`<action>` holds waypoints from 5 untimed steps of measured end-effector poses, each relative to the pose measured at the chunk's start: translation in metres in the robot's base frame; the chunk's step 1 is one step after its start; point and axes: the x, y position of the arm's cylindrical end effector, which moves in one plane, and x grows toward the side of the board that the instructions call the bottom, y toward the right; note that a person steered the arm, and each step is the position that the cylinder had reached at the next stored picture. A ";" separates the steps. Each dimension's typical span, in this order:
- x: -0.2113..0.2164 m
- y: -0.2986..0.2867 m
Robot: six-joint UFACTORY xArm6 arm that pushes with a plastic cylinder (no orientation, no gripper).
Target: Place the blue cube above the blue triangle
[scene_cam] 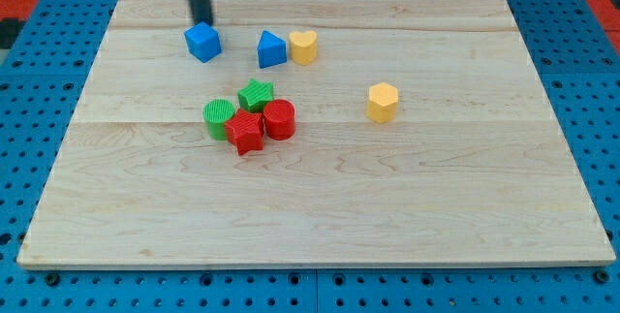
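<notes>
The blue cube (203, 42) sits on the wooden board (436, 197) near the view's top left. The blue triangle (271, 49) lies to its right, a short gap between them, at about the same height in the view. My tip (202, 21) is just above the blue cube, at its top edge, touching or nearly touching it. The rod rises from there out of the view's top.
A yellow heart (303, 47) touches the blue triangle's right side. A yellow hexagon (383, 102) stands alone at the right. A cluster sits mid-board: green star (256, 94), green cylinder (219, 117), red star (245, 132), red cylinder (279, 119).
</notes>
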 end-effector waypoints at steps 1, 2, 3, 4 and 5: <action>0.000 -0.029; 0.003 -0.016; 0.009 0.002; 0.038 0.002; 0.056 0.021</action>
